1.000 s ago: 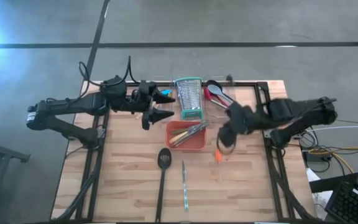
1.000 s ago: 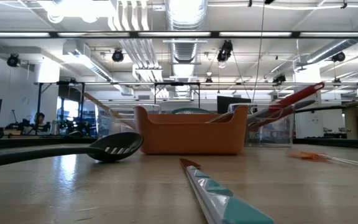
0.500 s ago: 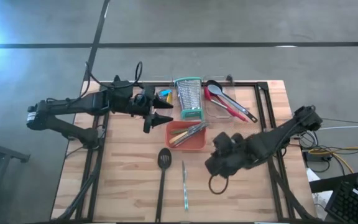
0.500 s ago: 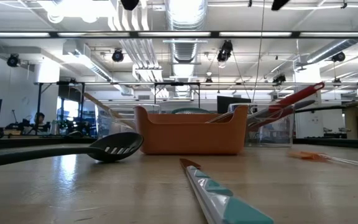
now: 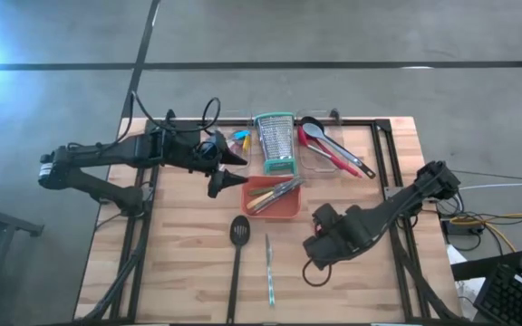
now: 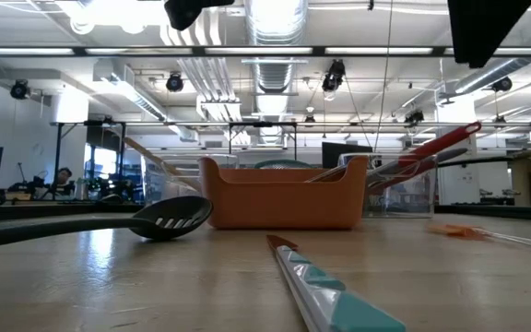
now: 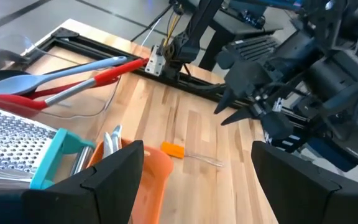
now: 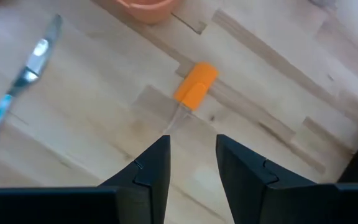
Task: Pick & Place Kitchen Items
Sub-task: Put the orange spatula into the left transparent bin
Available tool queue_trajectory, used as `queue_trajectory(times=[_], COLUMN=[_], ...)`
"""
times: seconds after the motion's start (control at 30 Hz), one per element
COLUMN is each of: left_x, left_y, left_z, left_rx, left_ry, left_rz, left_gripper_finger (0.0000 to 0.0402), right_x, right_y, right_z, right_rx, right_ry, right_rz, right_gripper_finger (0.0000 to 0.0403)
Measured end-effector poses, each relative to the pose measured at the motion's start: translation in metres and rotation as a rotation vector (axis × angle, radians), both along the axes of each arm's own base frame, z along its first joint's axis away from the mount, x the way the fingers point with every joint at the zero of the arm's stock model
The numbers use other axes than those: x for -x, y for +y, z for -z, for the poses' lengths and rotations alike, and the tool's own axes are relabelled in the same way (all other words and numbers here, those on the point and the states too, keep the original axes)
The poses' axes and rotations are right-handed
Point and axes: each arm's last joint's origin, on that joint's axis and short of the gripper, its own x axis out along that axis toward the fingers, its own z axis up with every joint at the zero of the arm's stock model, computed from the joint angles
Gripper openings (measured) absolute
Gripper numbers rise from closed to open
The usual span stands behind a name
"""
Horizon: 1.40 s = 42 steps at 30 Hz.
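While the right gripper [image 8: 191,163] hangs low over the worktop [image 5: 179,263] with its jaws parted and nothing between them, the orange-headed tool [image 8: 194,86] lies flat on the wood just ahead of the fingertips — lined up, not yet touched. The slim stem is the worry: it lies tight to the boards, so a descent that comes in off-line could nudge it aside or pinch only air. Nearby lie the teal-handled knife [image 5: 269,272] and the black slotted turner [image 5: 237,258], both loose on the boards in front of the orange tray [image 5: 272,196]. The left gripper [image 5: 232,169] hovers wide open and empty beside that tray — close enough to crowd a delivery there.
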Motion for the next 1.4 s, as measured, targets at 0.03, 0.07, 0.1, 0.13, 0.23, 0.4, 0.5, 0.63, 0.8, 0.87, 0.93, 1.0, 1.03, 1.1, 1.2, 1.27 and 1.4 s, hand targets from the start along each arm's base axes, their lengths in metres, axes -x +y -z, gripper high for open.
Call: queue_trajectory(times=[0.03,0.07,0.1,0.13,0.23,0.4,0.5,0.63,0.8,0.87,0.93,1.0,1.03,1.1,1.2,1.27,1.4], left_x=[0.000,0.000,0.000,0.000,0.000,0.000,0.000,0.000,0.000,0.000,0.000,0.000,0.000,0.000,0.000,0.000,0.000], left_y=[0.000,0.000,0.000,0.000,0.000,0.000,0.000,0.000,0.000,0.000,0.000,0.000,0.000,0.000,0.000,0.000,0.000], left_z=[0.000,0.000,0.000,0.000,0.000,0.000,0.000,0.000,0.000,0.000,0.000,0.000,0.000,0.000,0.000,0.000,0.000], left_rx=[0.000,0.000,0.000,0.000,0.000,0.000,0.000,0.000,-0.001,-0.001,-0.001,-0.001,-0.001,-0.001,-0.001,-0.001,-0.001], left_ry=[0.000,0.000,0.000,0.000,-0.001,-0.001,-0.003,-0.004,-0.004,-0.004,-0.004,-0.004,-0.004,-0.004,-0.004,-0.004,-0.004], left_rz=[0.000,0.000,0.000,0.000,0.000,0.000,0.000,0.000,-0.001,-0.001,-0.001,-0.001,-0.001,-0.001,-0.001,-0.001,-0.001], left_gripper_finger=[0.0303,0.0303,0.0303,0.0303,0.0303,0.0303,0.0303,0.0303,0.0303,0.0303,0.0303,0.0303,0.0303,0.0303,0.0303,0.0303,0.0303], right_x=[0.001,0.002,0.004,0.006,0.015,0.022,0.025,0.034,0.040,0.037,0.035,0.031,0.029,0.027,0.023,0.022,0.017], right_y=[0.000,-0.001,-0.003,-0.004,-0.009,-0.019,-0.026,-0.043,-0.064,-0.071,-0.077,-0.082,-0.084,-0.089,-0.094,-0.096,-0.095], right_z=[0.004,0.007,0.012,0.016,0.035,0.069,0.084,0.099,0.106,0.105,0.105,0.105,0.105,0.107,0.111,0.115,0.125], right_rx=[0.005,0.011,0.020,0.028,0.034,-0.117,-0.247,-0.299,-0.313,-0.312,-0.300,-0.282,-0.277,-0.268,-0.284,-0.278,-0.271], right_ry=[0.008,0.017,0.027,0.036,0.043,-0.072,-0.162,-0.164,-0.131,-0.135,-0.131,-0.134,-0.135,-0.121,-0.099,-0.081,-0.059], right_rz=[-0.004,-0.003,0.003,0.012,0.029,-0.031,-0.071,-0.016,0.020,0.002,-0.028,-0.045,-0.042,-0.042,-0.039,-0.047,-0.073], right_gripper_finger=[0.0126,0.0129,0.0132,0.0136,0.0144,0.0141,0.0134,0.0134,0.0150,0.0157,0.0162,0.0167,0.0170,0.0178,0.0199,0.0217,0.0255])
